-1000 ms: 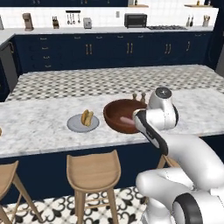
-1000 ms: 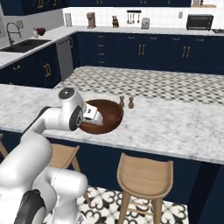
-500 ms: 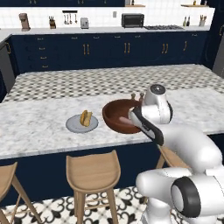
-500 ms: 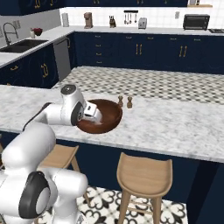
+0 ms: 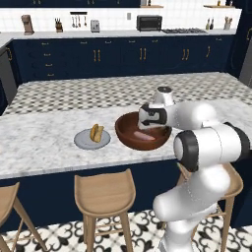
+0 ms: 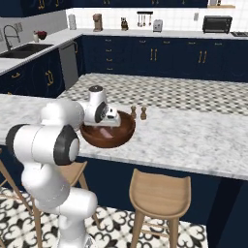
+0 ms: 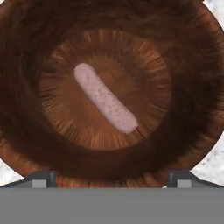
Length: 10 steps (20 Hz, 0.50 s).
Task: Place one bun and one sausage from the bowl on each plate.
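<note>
Now hovering right over the bowl (image 7: 26, 131) after swinging inward, gripper (image 7: 112, 177) spread wide and empty, lining up on the lone sausage (image 7: 105, 98) lying inside; grey plate (image 5: 83, 142) already holding food.

Counts of the things on the island counter

1 bowl (image 5: 129, 134) is seen, with 1 sausage (image 7: 105, 98) counted inside it. 1 grey plate (image 5: 82, 142) is seen, with what looks like 1 bun (image 5: 96, 132) on it; whether a 2nd item lies against it cannot be told. 2 small shakers (image 6: 138, 113) are counted behind the bowl, and 3 stools (image 5: 104, 194) in front.
</note>
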Motion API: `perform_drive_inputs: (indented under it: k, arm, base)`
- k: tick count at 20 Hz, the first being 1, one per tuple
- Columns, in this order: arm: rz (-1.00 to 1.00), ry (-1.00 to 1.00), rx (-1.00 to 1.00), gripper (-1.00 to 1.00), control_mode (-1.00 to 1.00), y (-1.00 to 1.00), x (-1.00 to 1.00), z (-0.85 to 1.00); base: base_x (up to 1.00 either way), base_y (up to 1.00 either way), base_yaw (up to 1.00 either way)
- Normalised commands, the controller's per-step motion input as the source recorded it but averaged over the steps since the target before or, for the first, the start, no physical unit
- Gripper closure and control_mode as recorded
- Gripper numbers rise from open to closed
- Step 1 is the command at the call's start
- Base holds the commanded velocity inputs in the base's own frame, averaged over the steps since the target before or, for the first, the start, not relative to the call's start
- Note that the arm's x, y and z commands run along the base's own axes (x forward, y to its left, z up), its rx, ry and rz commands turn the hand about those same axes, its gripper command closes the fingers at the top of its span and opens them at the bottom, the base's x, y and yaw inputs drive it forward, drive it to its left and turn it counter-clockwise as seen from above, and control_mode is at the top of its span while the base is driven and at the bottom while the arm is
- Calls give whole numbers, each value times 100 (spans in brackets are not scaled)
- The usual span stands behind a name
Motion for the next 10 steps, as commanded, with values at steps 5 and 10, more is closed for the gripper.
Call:
perform_drive_inputs:
  k: [5, 10]
  arm:
    - [2, 16, 0, -100, -100, 14, 63, -66]
    - [13, 20, 0, -100, -100, 3, 28, -67]
  base:
    - [0, 0, 0]
    - [0, 0, 0]
